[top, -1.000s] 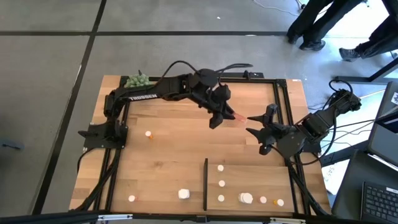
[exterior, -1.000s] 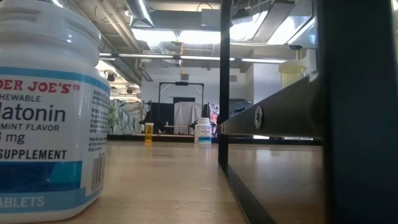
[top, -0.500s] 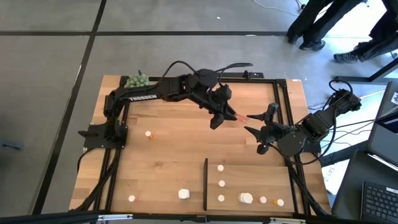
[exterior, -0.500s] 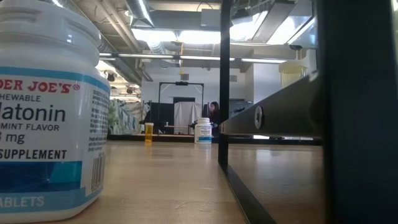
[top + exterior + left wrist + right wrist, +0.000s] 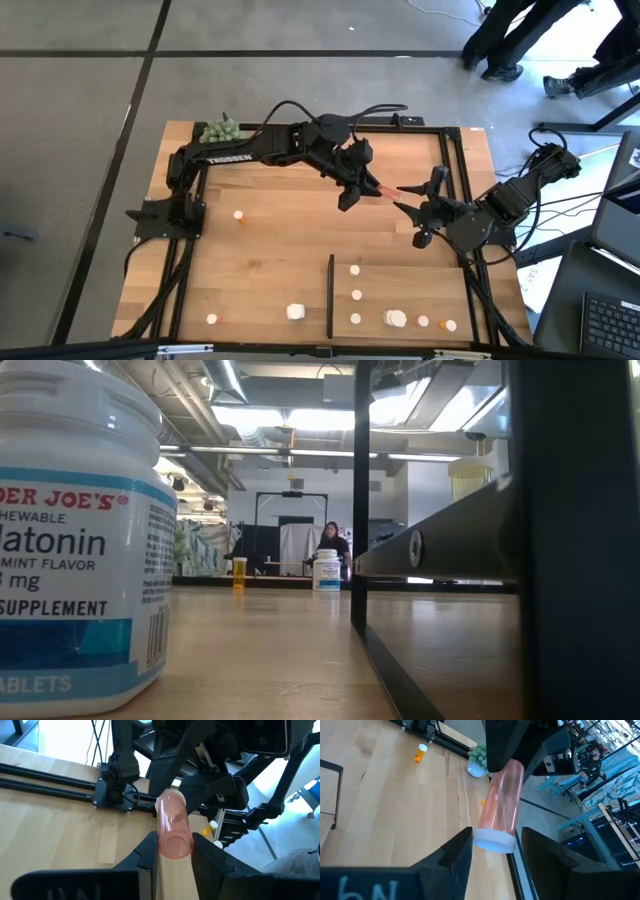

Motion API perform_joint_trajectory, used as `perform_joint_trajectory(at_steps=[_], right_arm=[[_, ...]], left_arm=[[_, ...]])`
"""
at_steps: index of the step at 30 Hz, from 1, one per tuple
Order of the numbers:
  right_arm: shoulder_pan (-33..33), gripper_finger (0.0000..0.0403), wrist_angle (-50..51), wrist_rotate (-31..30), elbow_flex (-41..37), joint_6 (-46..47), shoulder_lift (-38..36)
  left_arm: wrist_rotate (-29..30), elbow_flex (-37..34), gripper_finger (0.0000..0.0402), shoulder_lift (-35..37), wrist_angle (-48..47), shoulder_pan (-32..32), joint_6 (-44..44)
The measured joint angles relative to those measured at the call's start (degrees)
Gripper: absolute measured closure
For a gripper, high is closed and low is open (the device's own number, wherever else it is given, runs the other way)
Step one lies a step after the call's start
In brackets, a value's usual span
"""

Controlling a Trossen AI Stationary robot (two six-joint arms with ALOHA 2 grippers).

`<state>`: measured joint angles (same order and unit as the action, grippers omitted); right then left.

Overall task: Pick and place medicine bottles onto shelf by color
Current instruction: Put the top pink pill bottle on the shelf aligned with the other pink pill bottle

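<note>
While my left tool (image 5: 362, 184) grips the orange bottle (image 5: 384, 189) above the desk (image 5: 270, 250), my right tool (image 5: 407, 203) meets it.
Left tool clamps the bottle's base; its white cap sits between my right tool's parted fingers (image 5: 455, 855), not yet pinched; shelf (image 5: 420, 290) lies on the near side of my right tool.

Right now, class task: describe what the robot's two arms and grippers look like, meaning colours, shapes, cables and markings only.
Both arms are black, jointed and angular. The left arm carries white TROSSEN lettering along one link, with black cables looping above it. The right arm trails black cables too. The left gripper and the right gripper each have two flat, dark fingers.
</note>
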<state>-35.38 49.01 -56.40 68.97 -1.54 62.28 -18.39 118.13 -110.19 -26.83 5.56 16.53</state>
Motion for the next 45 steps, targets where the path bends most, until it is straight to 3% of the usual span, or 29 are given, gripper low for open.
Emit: perform_joint_trajectory(at_steps=[10,19,38,45], right_arm=[[0.0,0.0281,0.02,0.15,0.0,-0.15,0.0],[0.0,0.0281,0.19,0.11,0.0,-0.22,0.0],[0.02,0.0281,-0.04,1.02,0.0,-0.23,0.0],[0.02,0.0281,0.21,1.09,0.27,0.84,-0.24]], left_arm=[[0.02,0.0,0.0329,0.0,-0.02,0.0,0.0],[0.87,0.0,0.0327,-0.02,-0.07,-0.02,-0.11],[4.45,0.0,0.0257,-0.07,-0.41,-0.74,-0.3],[4.33,0.0,0.0251,0.09,-0.93,-0.34,-2.34]])
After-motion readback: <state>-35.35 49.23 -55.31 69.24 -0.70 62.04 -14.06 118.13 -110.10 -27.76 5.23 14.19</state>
